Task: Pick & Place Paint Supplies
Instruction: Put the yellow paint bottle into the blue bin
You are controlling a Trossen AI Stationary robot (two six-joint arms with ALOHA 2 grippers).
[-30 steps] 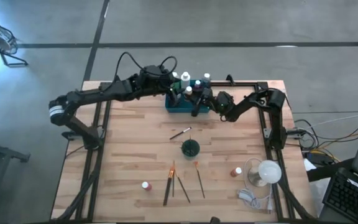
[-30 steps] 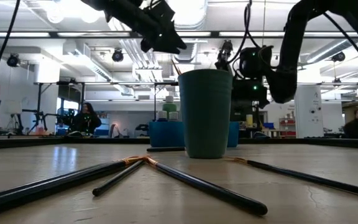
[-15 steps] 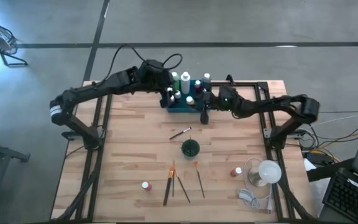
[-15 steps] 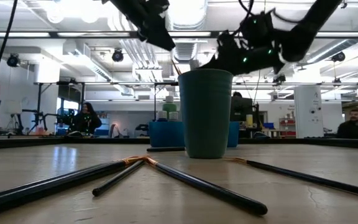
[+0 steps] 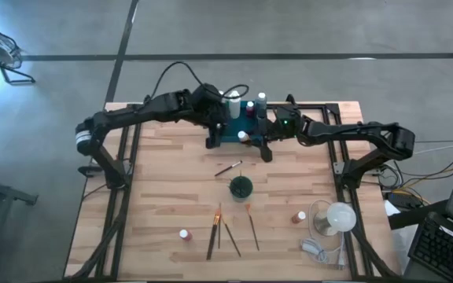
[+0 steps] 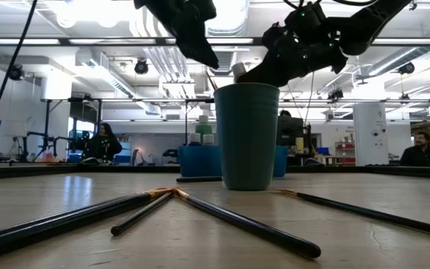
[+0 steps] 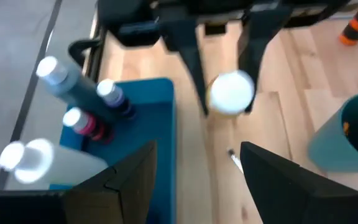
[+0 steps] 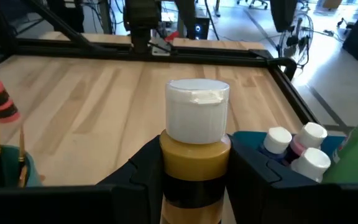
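The teal tray stands at the table's far middle with several white-capped bottles upright in it. My right gripper hovers by the tray's near edge, shut on an ochre, white-capped bottle. My left gripper is open above the tray's left end, facing that bottle's cap. The dark green cup stands mid-table with brushes in it. More paintbrushes lie flat toward the near edge. My right gripper pinches the ochre bottle's body between its two fingers, one on each side. The fingers come from the table's right, almost level, and lie along the bottle. The white cap sticks out past the fingertips, and the bottle is lifted clear.
A single brush lies between tray and cup. Loose bottles stand near the front left and front right. A white lamp-like object sits at the near right corner. People sit in the room behind the table.
My right gripper has risen from beside the tray and tipped from pointing down to almost level, keeping the ochre bottle, whose cap now points toward the table's left. My left gripper has tipped downward, rolled, and shifted a little toward the near edge over the tray's left end.
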